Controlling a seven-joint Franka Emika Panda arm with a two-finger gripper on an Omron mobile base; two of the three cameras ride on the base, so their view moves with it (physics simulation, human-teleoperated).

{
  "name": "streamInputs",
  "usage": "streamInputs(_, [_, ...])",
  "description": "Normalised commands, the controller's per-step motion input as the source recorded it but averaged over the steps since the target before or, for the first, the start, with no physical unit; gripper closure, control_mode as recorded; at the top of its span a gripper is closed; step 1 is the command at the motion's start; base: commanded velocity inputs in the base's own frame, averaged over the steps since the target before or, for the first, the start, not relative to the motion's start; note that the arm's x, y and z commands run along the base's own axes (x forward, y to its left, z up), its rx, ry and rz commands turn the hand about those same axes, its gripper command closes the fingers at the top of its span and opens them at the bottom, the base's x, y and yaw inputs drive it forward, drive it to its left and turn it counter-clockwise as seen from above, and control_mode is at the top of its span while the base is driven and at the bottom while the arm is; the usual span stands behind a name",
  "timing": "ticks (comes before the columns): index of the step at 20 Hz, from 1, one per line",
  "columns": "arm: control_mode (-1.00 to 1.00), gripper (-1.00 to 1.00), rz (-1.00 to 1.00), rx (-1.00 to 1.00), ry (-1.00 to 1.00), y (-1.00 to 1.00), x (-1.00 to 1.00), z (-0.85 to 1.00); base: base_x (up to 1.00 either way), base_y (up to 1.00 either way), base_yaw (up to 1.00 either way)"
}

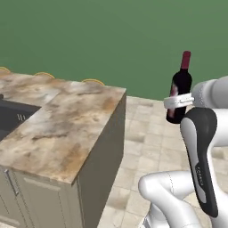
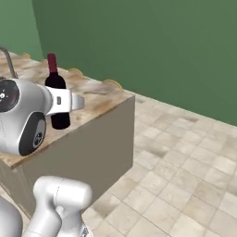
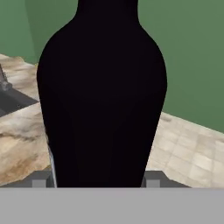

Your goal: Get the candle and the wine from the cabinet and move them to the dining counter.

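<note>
The gripper [image 1: 178,100] pinches the wine [image 1: 180,91] around its dark body, holding it upright at the right of the left base view, off the near corner of the dining counter [image 1: 67,129]. The counter's dark sink [image 1: 11,116] lies at the left edge. Tiled floor [image 2: 185,176] spreads to the right below a green wall [image 2: 152,51].
</note>
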Motion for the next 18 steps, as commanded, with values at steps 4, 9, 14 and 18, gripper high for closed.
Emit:
streamInputs(4, [1.0,1.0,0.0,0.0,0.0,0.0,0.0,0.0,0.22,-1.0,0.46])
streamInputs(9, [1.0,1.0,0.0,0.0,0.0,0.0,0.0,0.0,0.18,-1.0,0.45])
streamInputs(14, [1.0,1.0,0.0,0.0,0.0,0.0,0.0,0.0,0.21,-1.0,0.39])
streamInputs(18, [1.0,1.0,0.0,0.0,0.0,0.0,0.0,0.0,0.27,-1.0,0.37])
